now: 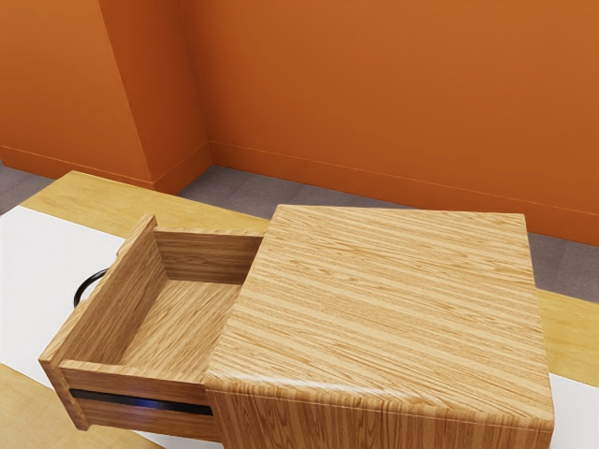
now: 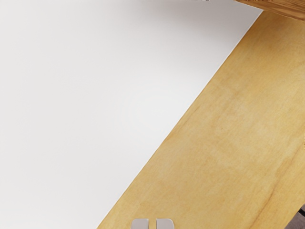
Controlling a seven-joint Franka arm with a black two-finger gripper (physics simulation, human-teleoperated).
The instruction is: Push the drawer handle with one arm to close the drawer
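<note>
Beyond the gripper (image 2: 152, 224), the wooden tabletop (image 2: 209, 152) is lying, while its fingertips are standing slightly apart, gripping nothing.

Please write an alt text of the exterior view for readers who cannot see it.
A wooden drawer stands open from its cabinet, its curved black handle toward the exterior view's left; beneath is a table with a white strip, behind are orange walls.

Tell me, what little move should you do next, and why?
I'd probably ease my gripper toward the black handle, ready to push: the drawer sticks out of its cabinet, and the gripper is over the table, away from the handle.
</note>
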